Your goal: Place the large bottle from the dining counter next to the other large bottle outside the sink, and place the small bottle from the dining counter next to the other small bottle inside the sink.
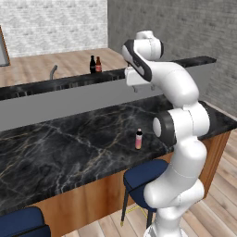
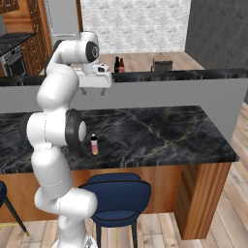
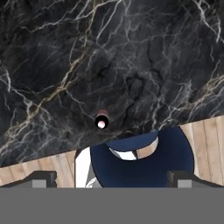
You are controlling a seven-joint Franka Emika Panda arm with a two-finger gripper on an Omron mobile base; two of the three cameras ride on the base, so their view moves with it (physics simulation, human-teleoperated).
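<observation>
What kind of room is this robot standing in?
Most likely a home kitchen: a long black marble-topped dining counter with blue padded stools, and a curved metal faucet on the far counter.

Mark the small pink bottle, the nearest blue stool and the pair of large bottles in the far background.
small pink bottle [image 1: 138, 140]: left base view, on its body.
blue stool [image 2: 117, 196]: right base view, on its seat.
pair of large bottles [image 1: 95, 64]: left base view, between their bodies.

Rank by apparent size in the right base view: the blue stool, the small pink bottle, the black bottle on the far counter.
1. Blue stool.
2. Small pink bottle.
3. Black bottle: looks smallest, but stands much farther away, so its true size is likely larger.
</observation>
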